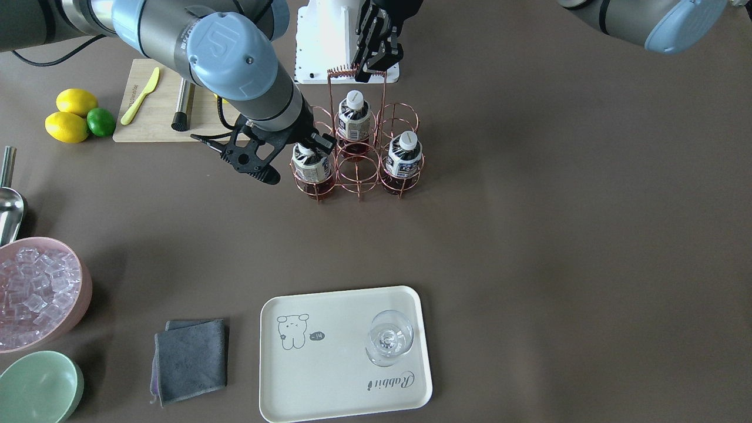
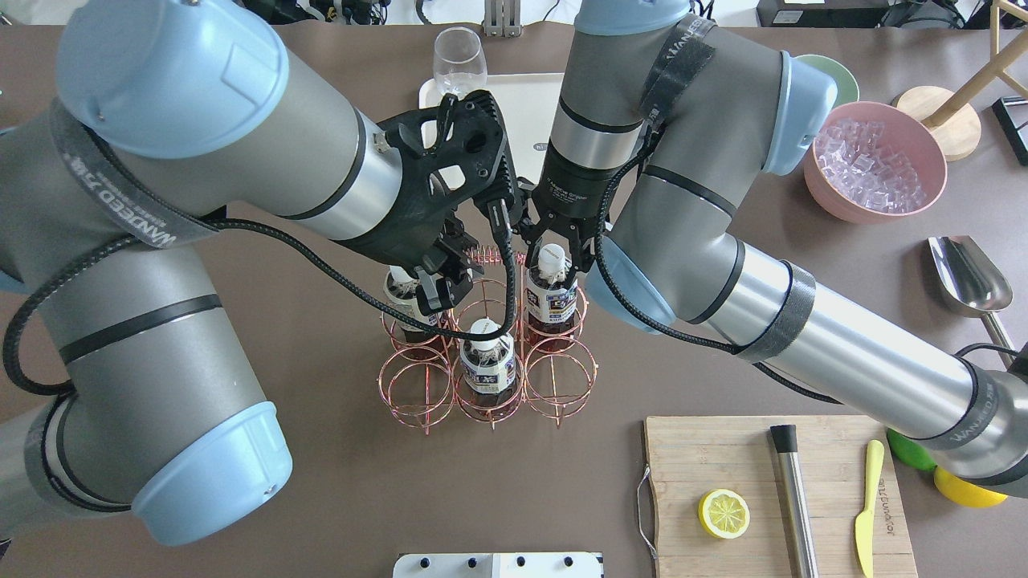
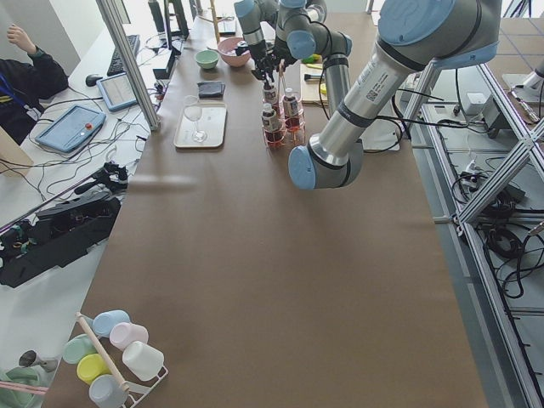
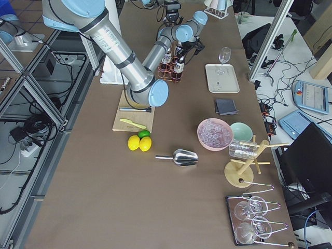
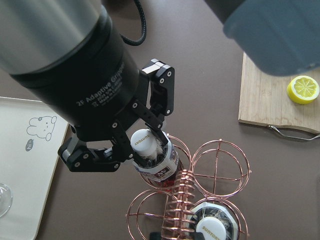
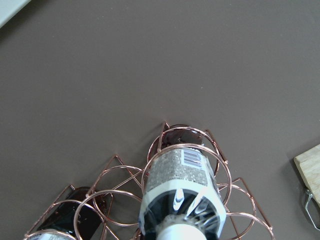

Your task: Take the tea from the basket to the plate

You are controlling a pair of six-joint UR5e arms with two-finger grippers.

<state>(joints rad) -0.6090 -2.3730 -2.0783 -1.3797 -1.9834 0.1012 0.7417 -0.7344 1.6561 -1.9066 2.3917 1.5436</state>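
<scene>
Right gripper point(image 5: 144, 145): comes down at a slant over the tea point(image 1: 311, 166). Fingers sit narrow, one on each side of the white cap point(image 2: 548, 257) and neck. It looks clamped on, judged mostly from the left wrist view. A top grip makes sense here, since the ring wires wall in the body and only the cap end is free.

Tea: seated in a corner ring of the basket point(image 1: 359, 176), in the row facing the plate, at the right arm's end. Base is down in the ring, so it is not lifted out yet.

Left gripper point(image 1: 371, 66): at one end of the basket's coiled handle point(image 1: 342, 71), fingers close together. It seems pinched on the wire, though the contact itself is partly hidden. Likely purpose is to hold the light rack down and square while the bottle is drawn up, so the rings don't ride along with it.

Other two bottles: one in the far corner ring of the same row, one in the middle ring of the robot-side row. The remaining three rings are empty.

Plate point(image 1: 329, 376): well apart from the basket, on its side away from the robot. A glass point(image 1: 389, 338) stands at one end of it, and the bear end is bare.

Orientation of the tea: long axis vertical, or very near it. Cap points up, base down, parallel to the basket's handle posts. A straight vertical pull should clear the ring, while any tilt risks snagging the label on the wire.
</scene>
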